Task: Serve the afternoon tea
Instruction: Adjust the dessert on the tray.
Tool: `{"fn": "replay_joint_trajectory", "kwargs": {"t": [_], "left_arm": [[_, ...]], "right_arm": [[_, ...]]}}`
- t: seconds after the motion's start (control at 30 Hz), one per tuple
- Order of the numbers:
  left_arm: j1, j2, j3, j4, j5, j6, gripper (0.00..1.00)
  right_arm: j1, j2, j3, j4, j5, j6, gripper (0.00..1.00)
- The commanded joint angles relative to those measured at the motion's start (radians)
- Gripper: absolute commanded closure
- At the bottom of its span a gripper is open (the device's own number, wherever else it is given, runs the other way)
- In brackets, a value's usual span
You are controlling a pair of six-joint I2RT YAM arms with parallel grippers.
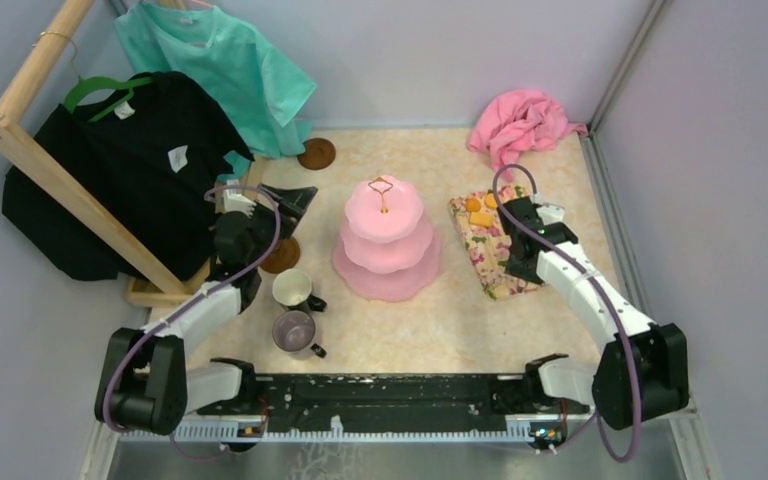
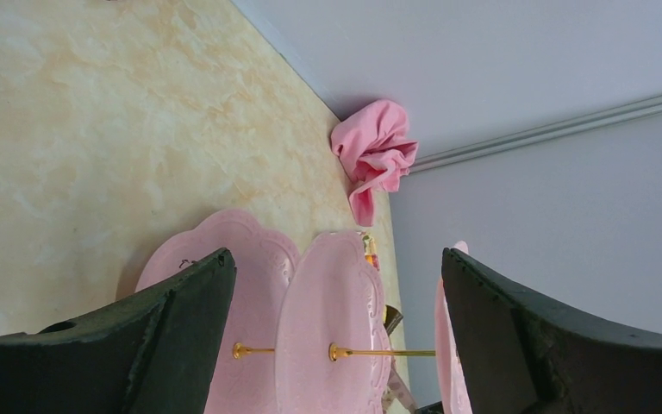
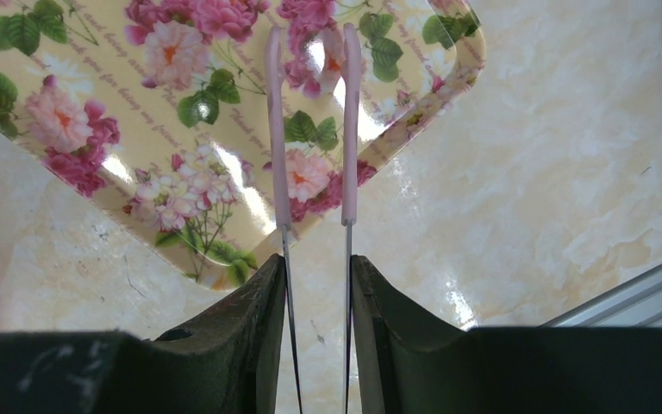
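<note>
Cake stand (image 2: 332,319), beyond left gripper (image 2: 336,259) (jaws wide)

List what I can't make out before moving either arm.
Small orange and yellow snacks on the floral-patterned rectangular tray: too small overhead; outside the right wrist view.
Brown round saucer: overhead, half under the left arm.
Pink three-tier cake stand: left wrist, top tier behind a finger.
</note>
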Motion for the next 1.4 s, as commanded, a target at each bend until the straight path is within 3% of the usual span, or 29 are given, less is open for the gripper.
{"fn": "replay_joint_trajectory", "kwargs": {"t": [0.0, 1.0, 1.37], "left_arm": [[-0.007, 0.002, -0.005, 0.051, -0.01, -0.005, 0.06], [-0.021, 0.08, 0.015, 0.104, -0.019, -0.016, 0.07], [-0.024, 0.081, 0.009, 0.105, -0.023, -0.005, 0.07]], "right_arm": [[-0.028, 0.025, 0.03, 0.062, -0.042, -0.057, 0.67], [-0.147, 0.199, 0.098, 0.152, -0.108, -0.167, 0.65], [-0.148, 0.216, 0.105, 0.182, -0.123, -0.117, 0.65]]}}
